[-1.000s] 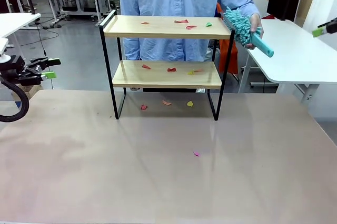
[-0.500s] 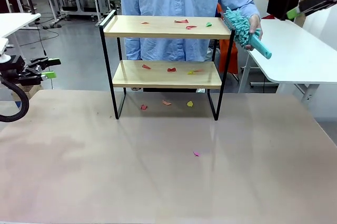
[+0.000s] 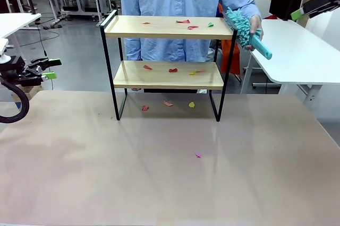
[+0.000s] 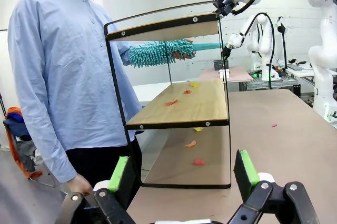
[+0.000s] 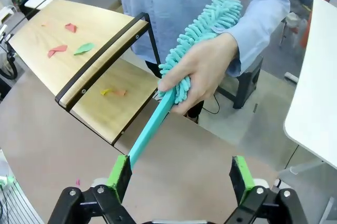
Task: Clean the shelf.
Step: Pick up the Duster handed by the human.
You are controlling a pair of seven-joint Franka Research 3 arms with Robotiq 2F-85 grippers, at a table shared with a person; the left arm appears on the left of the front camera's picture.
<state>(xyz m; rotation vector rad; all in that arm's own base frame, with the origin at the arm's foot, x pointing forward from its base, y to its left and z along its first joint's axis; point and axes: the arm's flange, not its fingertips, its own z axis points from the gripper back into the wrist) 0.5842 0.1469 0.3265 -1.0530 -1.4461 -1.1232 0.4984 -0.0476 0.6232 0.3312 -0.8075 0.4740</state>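
Right gripper (image 5: 181, 174) up high, jaws wide, empty (person's hand (image 5: 202, 71) grips duster (image 5: 206, 27)); left gripper (image 4: 184, 169) low, likewise wide, empty.

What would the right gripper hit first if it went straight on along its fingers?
Probably the handle of the teal duster, which points back toward the open right gripper, just left of its midline. Behind it is the person's hand holding the duster. Depth is hard to judge.
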